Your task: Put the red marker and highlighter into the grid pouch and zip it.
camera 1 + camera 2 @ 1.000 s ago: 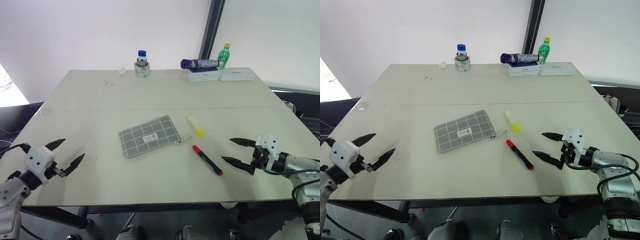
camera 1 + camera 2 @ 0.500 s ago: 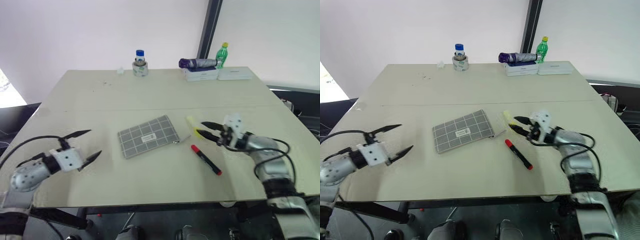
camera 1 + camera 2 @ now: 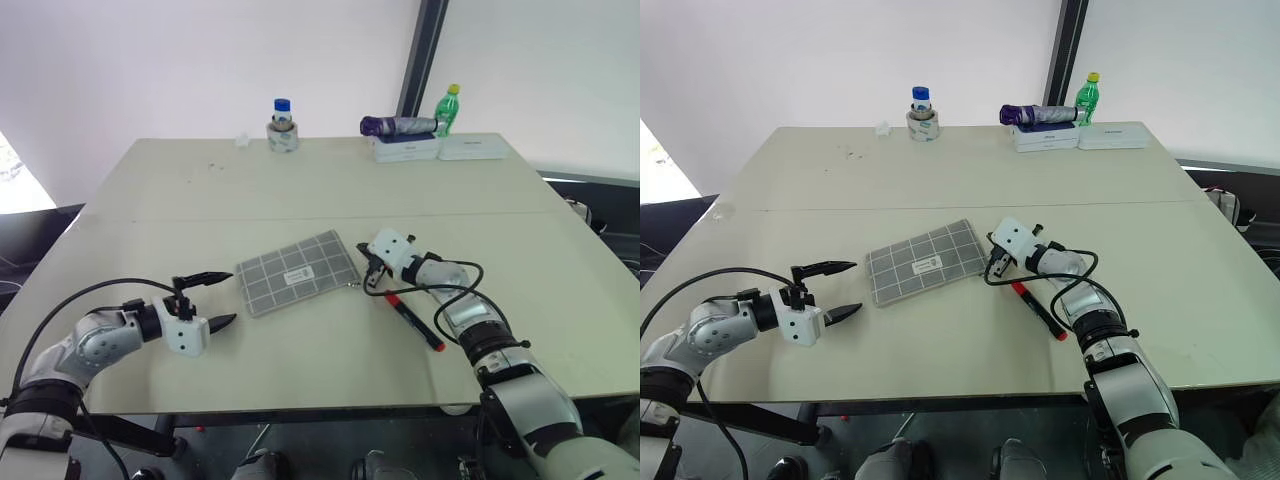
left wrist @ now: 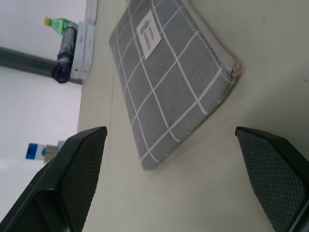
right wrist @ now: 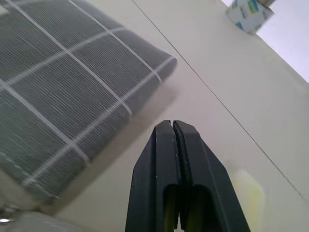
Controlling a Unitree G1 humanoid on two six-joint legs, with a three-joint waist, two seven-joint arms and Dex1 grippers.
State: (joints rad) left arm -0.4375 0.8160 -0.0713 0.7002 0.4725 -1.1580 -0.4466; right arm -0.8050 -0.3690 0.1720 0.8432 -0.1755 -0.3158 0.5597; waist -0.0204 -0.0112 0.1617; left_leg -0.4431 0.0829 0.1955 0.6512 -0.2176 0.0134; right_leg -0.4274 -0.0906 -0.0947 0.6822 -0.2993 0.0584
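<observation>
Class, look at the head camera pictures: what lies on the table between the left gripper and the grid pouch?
Nothing: bare table separates the left gripper from the grid pouch, in both eye views.

One grid pouch (image 3: 298, 272), one red marker (image 3: 415, 322) and one highlighter (image 5: 247, 191) lie on one tabletop (image 3: 300, 190). At the back: one green bottle (image 3: 447, 110), one blue-capped jar (image 3: 283, 126), two white boxes (image 3: 440, 149).
</observation>
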